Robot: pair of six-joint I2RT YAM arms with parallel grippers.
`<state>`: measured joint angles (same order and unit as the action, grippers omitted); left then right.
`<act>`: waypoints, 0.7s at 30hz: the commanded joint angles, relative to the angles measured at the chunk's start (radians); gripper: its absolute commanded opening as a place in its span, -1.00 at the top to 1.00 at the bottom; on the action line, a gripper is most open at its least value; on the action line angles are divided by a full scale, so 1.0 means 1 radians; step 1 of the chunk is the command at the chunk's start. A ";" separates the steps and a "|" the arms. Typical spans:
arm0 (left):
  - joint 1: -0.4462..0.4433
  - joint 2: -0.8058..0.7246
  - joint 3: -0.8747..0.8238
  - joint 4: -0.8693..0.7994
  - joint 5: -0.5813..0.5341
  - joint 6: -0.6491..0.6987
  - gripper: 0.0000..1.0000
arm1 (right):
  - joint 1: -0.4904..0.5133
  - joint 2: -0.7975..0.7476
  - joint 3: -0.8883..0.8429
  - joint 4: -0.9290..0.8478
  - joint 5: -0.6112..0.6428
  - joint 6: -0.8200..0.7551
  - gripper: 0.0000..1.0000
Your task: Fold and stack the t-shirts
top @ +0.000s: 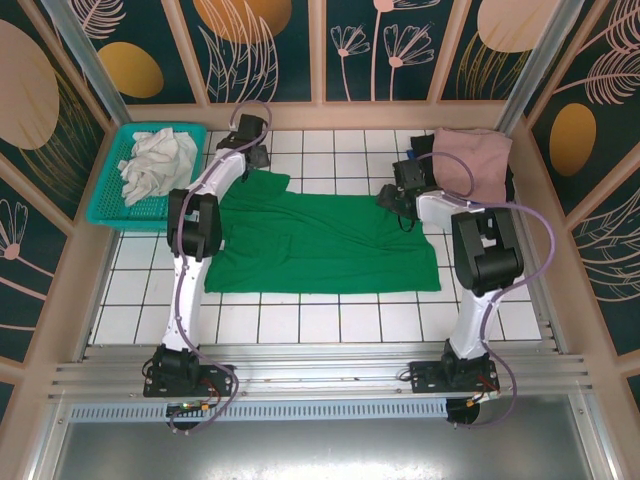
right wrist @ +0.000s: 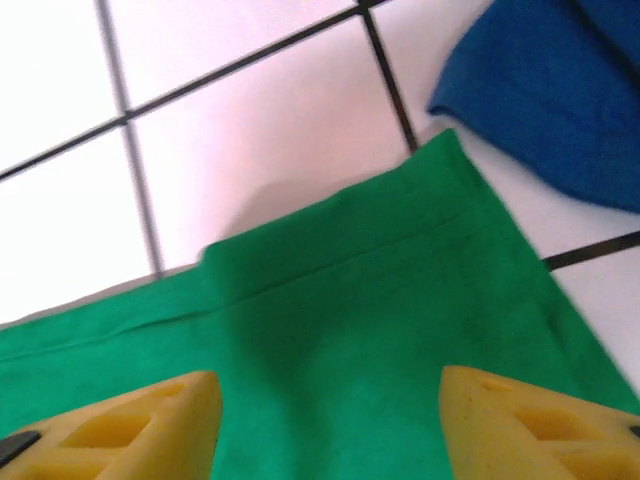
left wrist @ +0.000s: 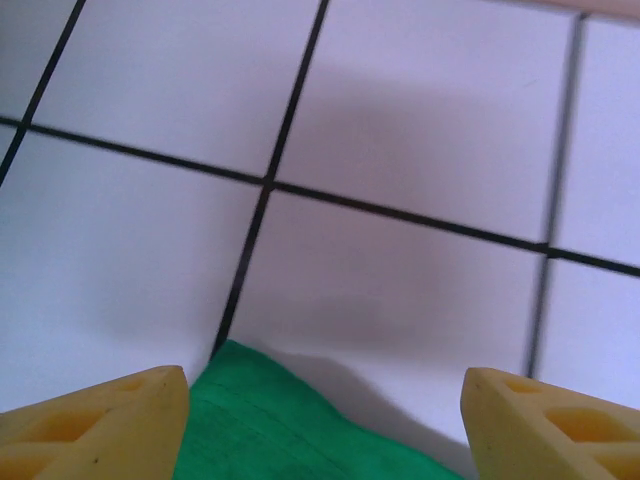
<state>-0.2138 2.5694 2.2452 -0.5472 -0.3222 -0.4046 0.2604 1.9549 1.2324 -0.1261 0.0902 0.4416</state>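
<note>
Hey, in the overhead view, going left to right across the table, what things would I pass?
Basket holding white cloth → green shirt spread flat → pink shirt at the far right corner.

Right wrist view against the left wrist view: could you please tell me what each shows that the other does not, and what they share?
Right wrist, not left: a blue cloth past a hemmed corner of the green t-shirt. Left wrist, not right: a pointed tip of that shirt, with mostly bare tiled table beyond it. Both: green cloth on white tiles, with the left tool and right tool open above it.
</note>
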 commanded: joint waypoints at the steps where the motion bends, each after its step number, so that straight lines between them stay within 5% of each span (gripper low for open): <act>1: 0.026 0.016 -0.024 -0.023 -0.064 -0.017 -0.40 | -0.011 0.058 0.070 -0.001 0.035 -0.059 -0.18; 7: 0.033 0.028 -0.037 0.012 -0.040 -0.002 -0.24 | -0.013 0.125 0.139 -0.016 0.092 -0.097 -0.15; 21: 0.034 0.026 -0.035 0.054 0.089 0.043 0.93 | -0.024 0.211 0.217 -0.038 0.210 -0.172 -0.09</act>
<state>-0.1875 2.5896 2.2169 -0.4988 -0.2718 -0.3801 0.2474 2.1178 1.4208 -0.1394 0.2520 0.2932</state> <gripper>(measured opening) 0.062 0.548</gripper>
